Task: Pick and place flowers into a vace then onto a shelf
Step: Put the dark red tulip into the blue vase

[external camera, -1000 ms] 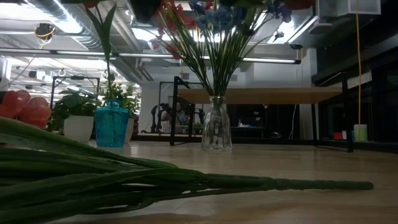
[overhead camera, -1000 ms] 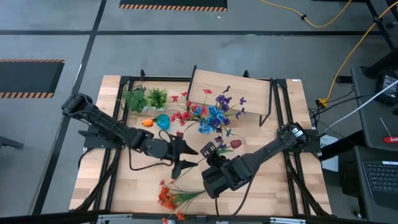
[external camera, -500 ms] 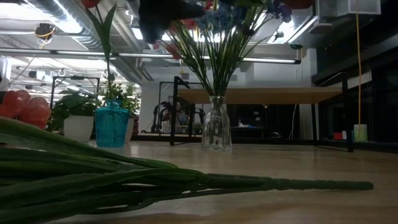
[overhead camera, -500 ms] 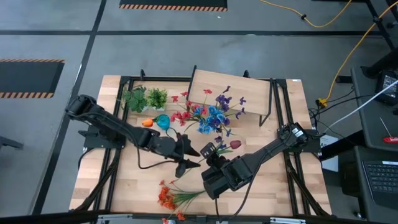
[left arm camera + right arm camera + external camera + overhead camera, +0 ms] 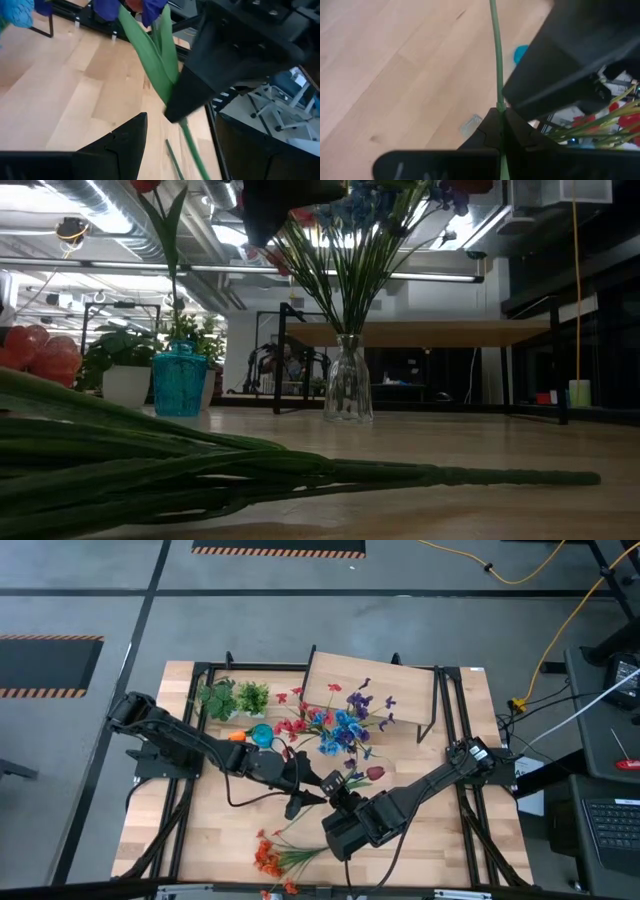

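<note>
Nearest the front edge of the light-wood plank table (image 5: 215, 830) lies a spray of orange-bloomed flowers on long green stems (image 5: 272, 856), flat on the boards; in the low view its bundled stems (image 5: 250, 475) stretch across the foreground. Just behind it, near the middle of the table, the two dark arms meet. The right gripper (image 5: 338, 787) is pressed together on the thin green stem of a single dark-red-headed flower (image 5: 377, 772), and the right wrist view shows that stem (image 5: 495, 60) running straight out from between the pinched fingers (image 5: 492, 132). The left gripper (image 5: 308, 792) sits just beside it with its fingers spread wide, holding nothing; from its wrist camera one dark finger (image 5: 127, 140) shows right against the stem's broad green leaves (image 5: 150, 55).

Behind the arms stands a clear glass vase (image 5: 348, 388) already filled with red, blue and purple sprays (image 5: 335, 723). To its left is a small turquoise basket-like pot (image 5: 262, 734) with an orange tulip (image 5: 237, 737) standing in it, then two leafy green plants in white pots (image 5: 232, 698). Farthest back is the small light-wood shelf on thin black legs (image 5: 400, 685), its board bare.
</note>
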Available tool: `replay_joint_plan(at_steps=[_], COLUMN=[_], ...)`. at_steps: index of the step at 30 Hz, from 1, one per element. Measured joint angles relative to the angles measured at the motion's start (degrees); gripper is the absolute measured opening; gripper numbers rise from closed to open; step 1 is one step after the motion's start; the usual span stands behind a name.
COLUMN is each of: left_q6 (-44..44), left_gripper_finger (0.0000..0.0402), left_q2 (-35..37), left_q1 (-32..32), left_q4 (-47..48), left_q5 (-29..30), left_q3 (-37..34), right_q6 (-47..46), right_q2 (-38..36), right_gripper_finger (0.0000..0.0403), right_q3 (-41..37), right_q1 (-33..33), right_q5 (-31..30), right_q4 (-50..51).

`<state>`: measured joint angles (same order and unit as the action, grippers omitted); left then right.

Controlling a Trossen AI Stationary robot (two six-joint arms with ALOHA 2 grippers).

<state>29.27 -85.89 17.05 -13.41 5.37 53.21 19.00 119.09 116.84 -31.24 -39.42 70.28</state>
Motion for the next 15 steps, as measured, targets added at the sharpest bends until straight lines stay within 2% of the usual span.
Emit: replay_joint_plan(at_steps=[15], left_q6=[-0.4], left_gripper_finger=[0.0226], left_q2=[0.0], left_q1=[-0.1], left_q4=[3.2], left_q5=[-0.3], left_q3=[0.0], right_q6=[1.5], right_q2=[0.0], right_gripper_finger=[0.0000], right_q3=[0.0], right_q1=[0.4], right_q5=[0.0], right_q4=[-2.0])
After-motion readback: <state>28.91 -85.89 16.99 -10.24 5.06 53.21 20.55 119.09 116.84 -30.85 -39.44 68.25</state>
